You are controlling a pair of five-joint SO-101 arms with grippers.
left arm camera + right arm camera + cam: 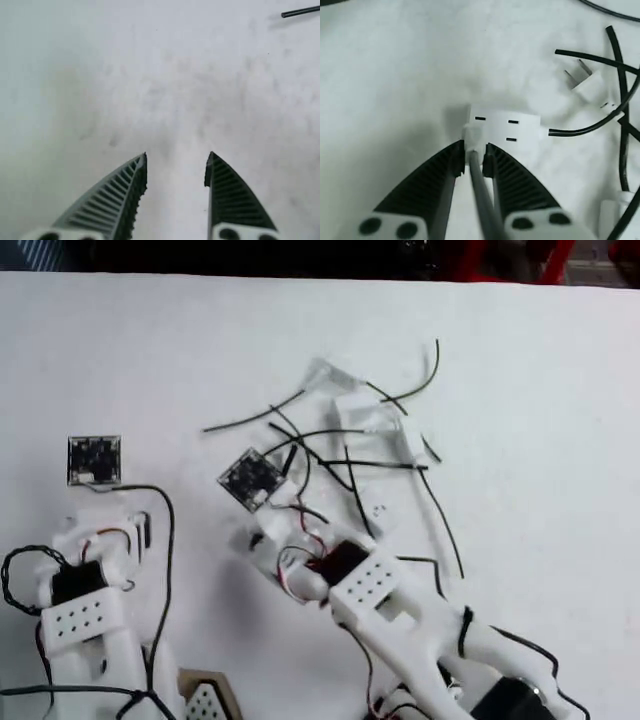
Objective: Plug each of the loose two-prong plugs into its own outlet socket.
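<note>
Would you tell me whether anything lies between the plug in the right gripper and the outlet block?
Nothing visible does: the plug in the right gripper sits against the outlet block; a second plug lies apart.

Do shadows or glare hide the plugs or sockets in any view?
High view: even light, no glare, yet white parts among the cords blend into the white table. Right wrist view: a soft shadow beside the socket block, slots plain to see. Left wrist view: faint grey shading on the table past the left gripper.
</note>
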